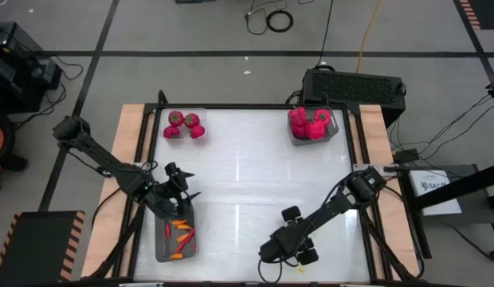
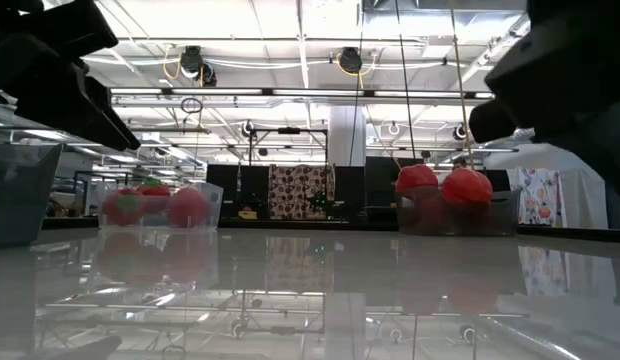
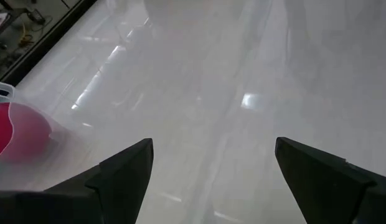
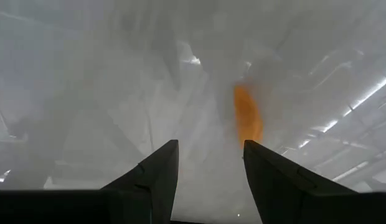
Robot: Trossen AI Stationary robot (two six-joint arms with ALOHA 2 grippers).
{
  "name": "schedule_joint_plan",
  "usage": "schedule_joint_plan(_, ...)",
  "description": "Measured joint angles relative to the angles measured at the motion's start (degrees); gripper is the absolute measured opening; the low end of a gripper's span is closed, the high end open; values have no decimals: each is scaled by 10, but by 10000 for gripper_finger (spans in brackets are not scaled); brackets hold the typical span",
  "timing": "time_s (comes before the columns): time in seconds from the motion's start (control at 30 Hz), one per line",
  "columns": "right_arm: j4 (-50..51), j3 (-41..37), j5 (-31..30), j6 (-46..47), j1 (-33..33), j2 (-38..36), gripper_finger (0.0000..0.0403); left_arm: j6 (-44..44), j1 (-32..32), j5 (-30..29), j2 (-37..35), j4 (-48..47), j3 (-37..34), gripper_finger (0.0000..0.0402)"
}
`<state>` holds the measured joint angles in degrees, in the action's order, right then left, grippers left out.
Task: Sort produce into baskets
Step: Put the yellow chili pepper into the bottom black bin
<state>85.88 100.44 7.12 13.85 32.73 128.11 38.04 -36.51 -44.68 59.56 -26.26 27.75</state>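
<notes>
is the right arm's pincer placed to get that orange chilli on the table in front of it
Probably yes. The right pincer is open and low over the table, with the orange chilli lying just ahead, slightly off to one finger's side. Nothing stands between them.

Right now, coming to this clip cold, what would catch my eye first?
Bright red produce stands out on the white table: round red fruits in a tub at the far left corner and red peppers in a tub at the far right. Nearer, the left gripper hangs open just above a grey tub of chillies, while the right gripper, open, points at one orange chilli on the table.
</notes>
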Motion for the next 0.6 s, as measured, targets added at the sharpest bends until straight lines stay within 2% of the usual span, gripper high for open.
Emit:
schedule_joint_plan(0.17,-8,-28,-27,0,-2,0,164,-15,0,-20,4,22,0,343)
schedule_joint_plan(0.4,-52,-66,-25,-2,-2,-1,141,-49,-6,-23,4,48,0,343)
schedule_joint_plan(0.6,-63,-81,-21,10,-7,-3,99,-93,-23,-48,4,94,0,343)
